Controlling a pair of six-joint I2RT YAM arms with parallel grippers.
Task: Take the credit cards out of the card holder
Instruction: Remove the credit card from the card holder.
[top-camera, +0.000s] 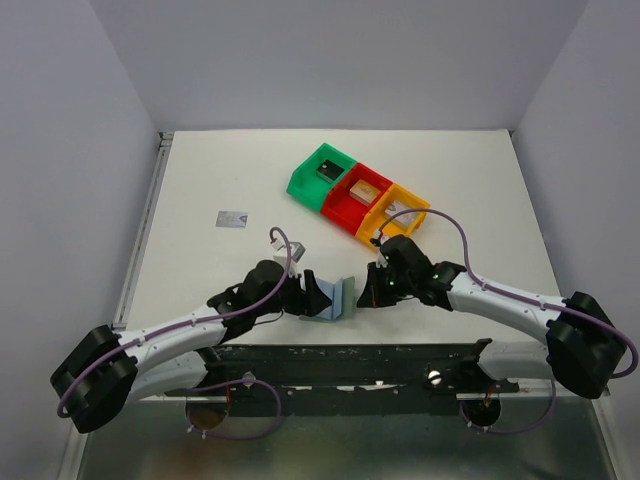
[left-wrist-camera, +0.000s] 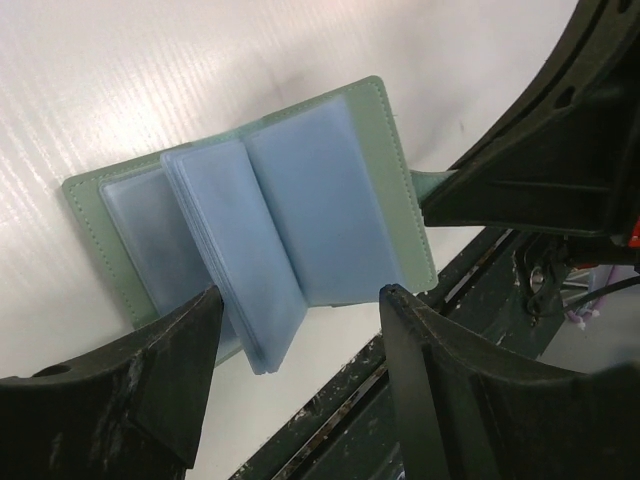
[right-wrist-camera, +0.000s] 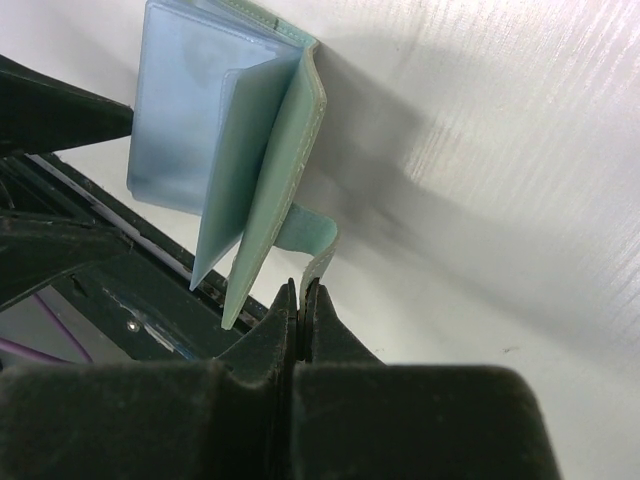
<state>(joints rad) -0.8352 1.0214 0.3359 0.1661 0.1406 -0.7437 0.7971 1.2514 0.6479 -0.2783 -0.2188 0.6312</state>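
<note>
Holder (top-camera: 330, 298): open on the counter (top-camera: 200, 170), directly between the two pincers. The panel on the right pincer's side is raised. The other panel lies toward the left pincer.

Right pincer (right-wrist-camera: 303, 292): jaws closed tight on the holder's thin tab (right-wrist-camera: 318, 235), with the cover edge just beyond the fingertips.

Left pincer (left-wrist-camera: 300, 295): wide open, holding nothing. Its fingers straddle the near edge of the sleeves (left-wrist-camera: 290, 220). Cannot tell whether one finger touches the cover.

Sleeves are translucent blue and fanned like pages. No card outline shows in them in either wrist view. One silver card (top-camera: 232, 219) lies flat on the counter, well apart from the left pincer and farther back toward the bins.

Handling (judgement):
- The holder is light, with a soft cover that bends at the fold.
- The sleeves are floppy and probably slick.
- The tab is a weak anchor and may twist or slip out.
- Cards would be stiff and thin, so pinch one by an exposed edge at the sleeve mouth, not through the plastic.
- Brace the cover, or the whole holder is likely to lift with the card.
</note>
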